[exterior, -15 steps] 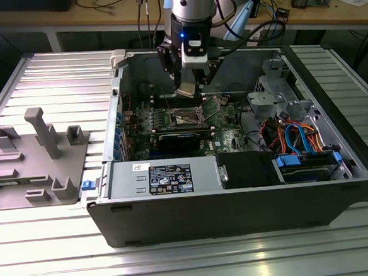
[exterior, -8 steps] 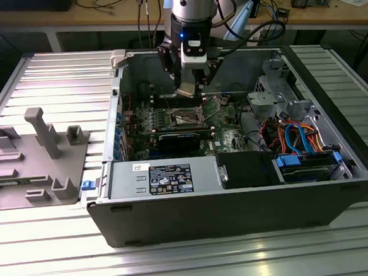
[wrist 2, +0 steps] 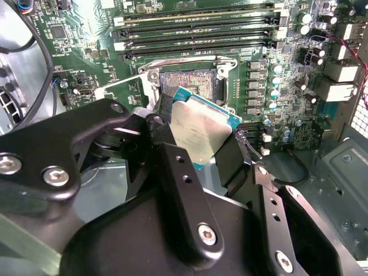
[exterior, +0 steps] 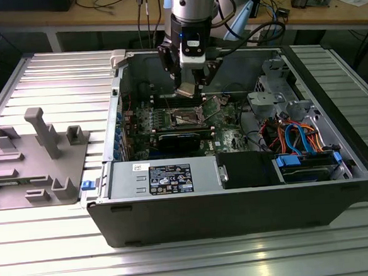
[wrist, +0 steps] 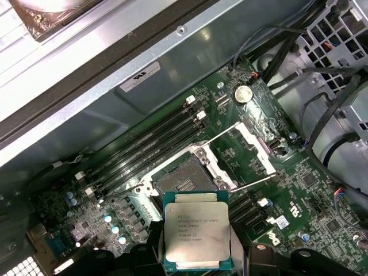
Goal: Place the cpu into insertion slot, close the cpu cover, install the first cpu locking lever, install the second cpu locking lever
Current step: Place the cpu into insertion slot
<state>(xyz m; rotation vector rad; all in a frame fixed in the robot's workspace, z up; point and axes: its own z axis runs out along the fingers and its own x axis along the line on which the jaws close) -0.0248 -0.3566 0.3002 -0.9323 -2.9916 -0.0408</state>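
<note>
My gripper point(exterior: 188, 91) hangs inside the open computer case, above the green motherboard point(exterior: 224, 119). It is shut on the cpu point(wrist: 197, 234), a small square chip with a silver-grey top and a green edge, held by two opposite sides between black fingers point(wrist 2: 163, 112). In both wrist views the cpu point(wrist 2: 199, 131) hovers apart from the insertion slot point(wrist: 185, 175), a dark square recess with a silvery rim point(wrist 2: 192, 82). The cpu cover point(wrist: 253, 145) is swung open beside the slot. Two thin metal levers point(wrist: 221, 135) stand raised off the board.
Long black memory slots point(wrist: 146, 150) run beside the socket. The case's grey wall point(wrist: 144, 86) is close behind. A drive cage with orange and blue cables point(exterior: 301, 139) fills the exterior view's right. A power supply point(exterior: 168, 176) sits in front. A grey fixture point(exterior: 37, 158) rests on the table.
</note>
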